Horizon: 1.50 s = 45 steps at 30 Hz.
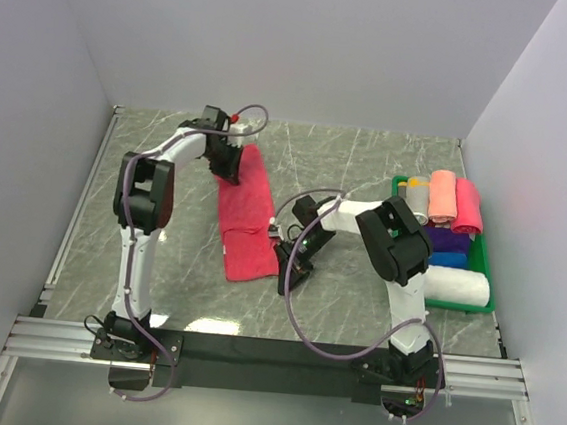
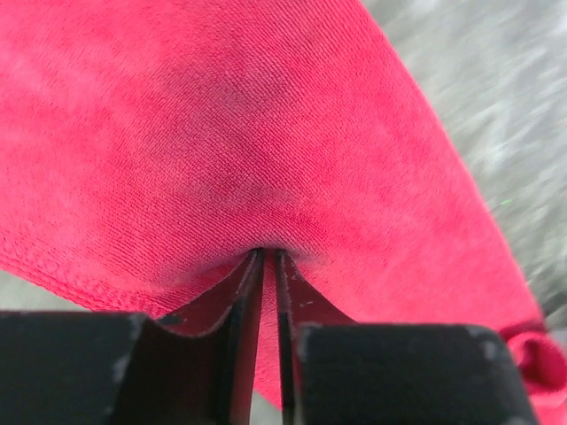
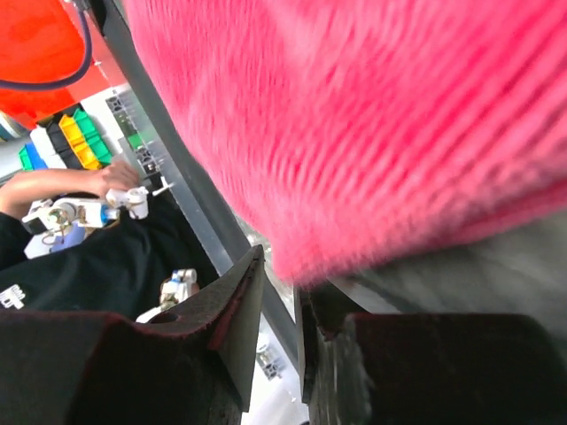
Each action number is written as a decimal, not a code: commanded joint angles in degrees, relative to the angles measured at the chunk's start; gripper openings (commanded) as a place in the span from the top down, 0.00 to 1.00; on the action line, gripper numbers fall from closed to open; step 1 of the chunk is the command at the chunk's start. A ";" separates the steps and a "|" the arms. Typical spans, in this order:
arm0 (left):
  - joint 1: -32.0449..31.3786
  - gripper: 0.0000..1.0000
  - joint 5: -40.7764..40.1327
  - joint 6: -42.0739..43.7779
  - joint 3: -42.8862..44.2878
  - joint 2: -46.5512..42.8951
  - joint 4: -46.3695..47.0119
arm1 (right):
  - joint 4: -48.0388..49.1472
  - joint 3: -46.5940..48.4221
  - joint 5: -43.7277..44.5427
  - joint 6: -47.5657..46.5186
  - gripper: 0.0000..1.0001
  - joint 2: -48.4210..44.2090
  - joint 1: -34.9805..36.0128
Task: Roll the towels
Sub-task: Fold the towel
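Note:
A crimson-red towel (image 1: 244, 214) lies flat as a long strip on the grey marble table (image 1: 369, 160). My left gripper (image 1: 230, 167) is at the towel's far end, and its jaws are shut on a pinch of the red cloth (image 2: 266, 177). My right gripper (image 1: 289, 273) is low on the table at the towel's near right corner. In the right wrist view the red corner (image 3: 372, 133) ends right at the fingertips (image 3: 252, 266). The jaws stand a little apart, with only background showing in the gap.
A green tray (image 1: 489, 293) at the right edge holds rolled towels: salmon (image 1: 441, 196), pink (image 1: 468, 205), blue (image 1: 451, 251) and white (image 1: 454, 284). White walls close the back and sides. A metal rail (image 1: 270, 350) runs along the near edge.

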 commanded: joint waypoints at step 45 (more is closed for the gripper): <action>-40.83 0.42 -17.82 39.72 -74.82 -62.44 27.90 | 16.89 9.19 21.56 8.79 0.69 -0.18 3.58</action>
